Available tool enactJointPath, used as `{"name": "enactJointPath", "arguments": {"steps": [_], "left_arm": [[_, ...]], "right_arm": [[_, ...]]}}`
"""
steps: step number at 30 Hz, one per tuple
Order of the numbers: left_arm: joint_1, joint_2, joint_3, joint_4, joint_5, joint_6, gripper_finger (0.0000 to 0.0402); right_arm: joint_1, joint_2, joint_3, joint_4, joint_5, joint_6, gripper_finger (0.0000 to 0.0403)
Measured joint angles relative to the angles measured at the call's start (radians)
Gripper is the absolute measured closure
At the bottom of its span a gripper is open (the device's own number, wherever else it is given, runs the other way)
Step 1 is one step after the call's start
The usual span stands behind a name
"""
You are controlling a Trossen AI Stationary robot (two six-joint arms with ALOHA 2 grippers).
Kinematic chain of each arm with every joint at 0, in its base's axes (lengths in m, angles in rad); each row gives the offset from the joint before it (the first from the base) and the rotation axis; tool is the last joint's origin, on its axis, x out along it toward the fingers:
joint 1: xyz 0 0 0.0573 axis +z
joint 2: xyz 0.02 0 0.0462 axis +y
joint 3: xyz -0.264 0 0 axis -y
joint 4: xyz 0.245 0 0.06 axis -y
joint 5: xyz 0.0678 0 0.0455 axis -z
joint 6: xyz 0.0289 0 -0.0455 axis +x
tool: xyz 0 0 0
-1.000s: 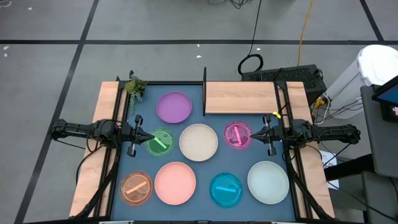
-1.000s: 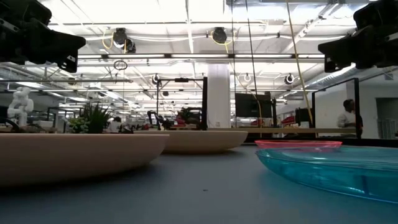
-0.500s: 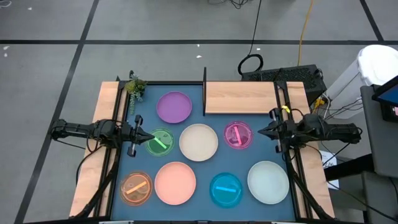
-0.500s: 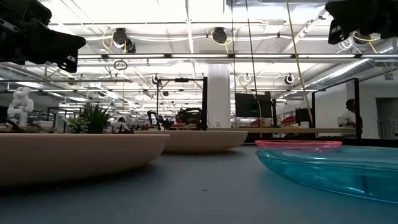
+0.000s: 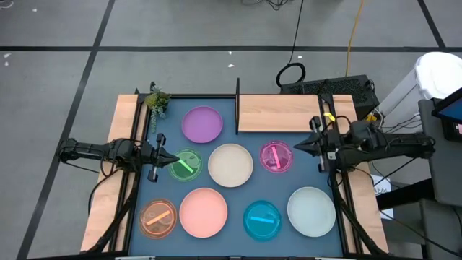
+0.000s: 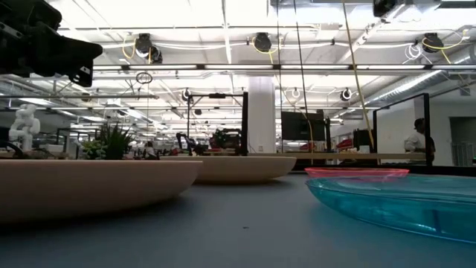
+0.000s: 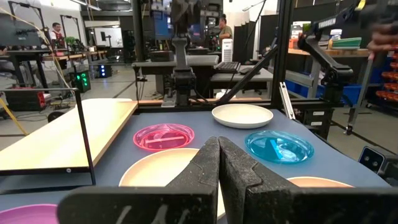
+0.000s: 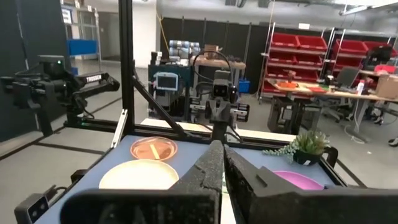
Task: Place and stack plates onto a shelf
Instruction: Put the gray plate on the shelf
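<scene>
You see two slim, dark, jointed arms. Each hand, left hand (image 5: 170,159) and right hand (image 5: 297,147), tapers to rough-textured black fingers (image 7: 205,171); a yellow cable shows at the right wrist.

On the dark blue mat (image 5: 231,193) lie eight round plastic plates. The left claw (image 5: 172,159) hovers at the small translucent green dish (image 5: 186,165). The right claw (image 5: 299,146) is beside the small translucent magenta dish (image 5: 276,157). The flat light wooden shelf (image 5: 278,113) carries nothing.

small potted plant (image 5: 157,100), dark blue mat (image 5: 231,224), yellow cable (image 5: 354,29)
</scene>
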Motion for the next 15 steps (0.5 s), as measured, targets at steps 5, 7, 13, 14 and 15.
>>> {"name": "enactJointPath", "arguments": {"steps": [5,7,13,14,15], "left_arm": [[0.0,0.0,0.0,0.0,0.0,0.0,0.0398],[0.0,0.0,0.0,0.0,0.0,0.0,0.0398],[0.0,0.0,0.0,0.0,0.0,0.0,0.0398],[0.0,0.0,0.0,0.0,0.0,0.0,0.0398],[0.0,0.0,0.0,0.0,0.0,0.0,0.0398]], "right_arm": [[0.0,0.113,0.158,-0.084,-0.029,0.024,0.0403],[0.0,0.147,0.227,-0.158,-0.04,0.025,0.0403],[0.0,0.244,0.434,-0.398,-0.052,0.026,0.0403],[0.0,0.26,0.463,-0.428,-0.052,0.026,0.0403],[0.0,0.275,0.488,-0.453,-0.051,0.026,0.0403]]}}
